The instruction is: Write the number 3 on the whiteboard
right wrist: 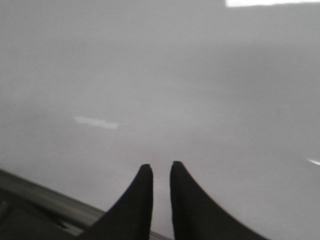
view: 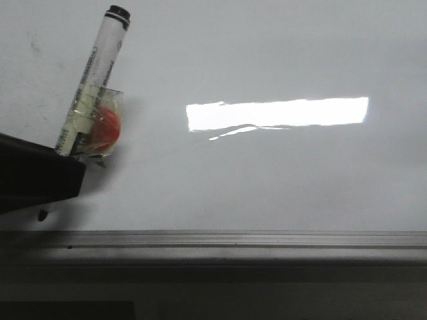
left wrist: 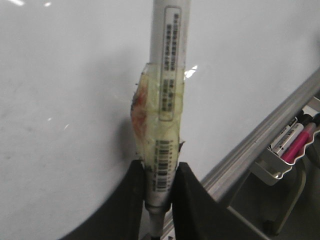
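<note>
At the bottom centre of the left wrist view we see the left gripper (left wrist: 159,187) clenched on a marker pen (left wrist: 166,90) wrapped in yellowish tape. Only this view shows a rack of spare markers (left wrist: 295,141) at the right edge. In the front view the pen (view: 93,87) leans at upper left, black cap up. The right gripper (right wrist: 161,181) has its fingers nearly together, grasping nothing. Beyond lies the whiteboard (view: 280,180), glossy pale grey, with a grey ledge (view: 253,240) and a bright reflection (view: 277,113); we find no drawn stroke.
</note>
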Robot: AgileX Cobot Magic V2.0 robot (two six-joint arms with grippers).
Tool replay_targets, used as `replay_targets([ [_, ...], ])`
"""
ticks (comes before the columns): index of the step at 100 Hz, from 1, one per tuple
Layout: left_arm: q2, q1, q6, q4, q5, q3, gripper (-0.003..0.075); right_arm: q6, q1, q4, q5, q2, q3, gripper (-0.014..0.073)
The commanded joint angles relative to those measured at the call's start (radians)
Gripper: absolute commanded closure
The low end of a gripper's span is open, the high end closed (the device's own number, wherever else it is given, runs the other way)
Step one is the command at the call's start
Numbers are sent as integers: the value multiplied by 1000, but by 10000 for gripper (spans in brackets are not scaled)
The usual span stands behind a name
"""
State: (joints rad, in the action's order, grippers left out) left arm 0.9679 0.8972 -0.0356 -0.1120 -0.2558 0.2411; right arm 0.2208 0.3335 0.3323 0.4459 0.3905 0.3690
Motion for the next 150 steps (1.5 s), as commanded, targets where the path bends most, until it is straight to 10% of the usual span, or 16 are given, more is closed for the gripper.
replay_targets([
  [1, -15, -2, 0, 112, -72, 22, 741, 39, 106, 5, -55, 69, 60, 335],
  [47, -11, -2, -14, 501, -185, 22, 741, 121, 592, -8, -265, 427, 232, 242],
  [111, 13, -2, -31, 525, -182, 22, 741, 121, 677, -8, -356, 706, 391, 246],
  [121, 13, -2, -31, 525, -186, 22, 740, 121, 677, -8, -338, 717, 391, 349],
  [133, 13, -2, -31, 525, -186, 22, 720, 121, 675, -8, -305, 727, 391, 664],
  [150, 13, -2, -31, 497, -194, 22, 473, 121, 675, -8, -302, 731, 391, 659],
])
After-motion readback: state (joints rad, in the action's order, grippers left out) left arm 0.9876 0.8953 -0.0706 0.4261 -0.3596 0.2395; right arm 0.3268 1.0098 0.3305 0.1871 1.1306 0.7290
